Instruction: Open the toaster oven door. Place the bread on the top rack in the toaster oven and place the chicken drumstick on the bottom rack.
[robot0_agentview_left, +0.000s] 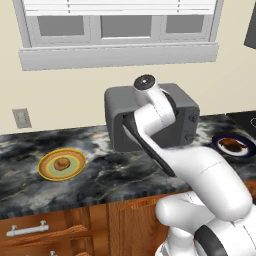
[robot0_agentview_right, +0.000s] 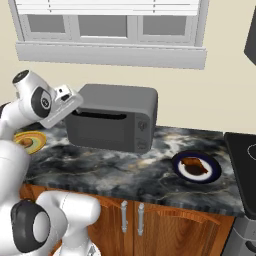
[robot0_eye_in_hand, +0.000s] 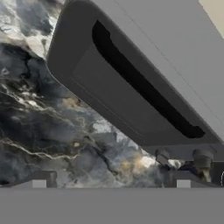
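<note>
The toaster oven (robot0_agentview_right: 112, 124) stands at the back of the marble counter with its door (robot0_eye_in_hand: 109, 96) shut. A long black handle (robot0_eye_in_hand: 144, 85) runs along the door's top edge. My gripper (robot0_eye_in_hand: 111, 181) is open, its fingertips (robot0_eye_in_hand: 39, 180) wide apart and holding nothing. It hovers just in front of the door, near its upper left corner. The bread (robot0_agentview_left: 61, 163) lies on a yellow-green plate (robot0_agentview_left: 47, 172) to the oven's left. The chicken drumstick (robot0_agentview_right: 194, 166) lies on a dark blue plate (robot0_agentview_right: 212, 174) to the oven's right.
The oven's knobs (robot0_eye_in_hand: 202, 157) sit on its right side panel. A black stovetop (robot0_agentview_right: 245, 155) borders the counter on the right. A window sill (robot0_agentview_right: 110, 54) juts out above the oven. Wooden cabinet doors (robot0_agentview_right: 130, 217) run beneath the counter edge.
</note>
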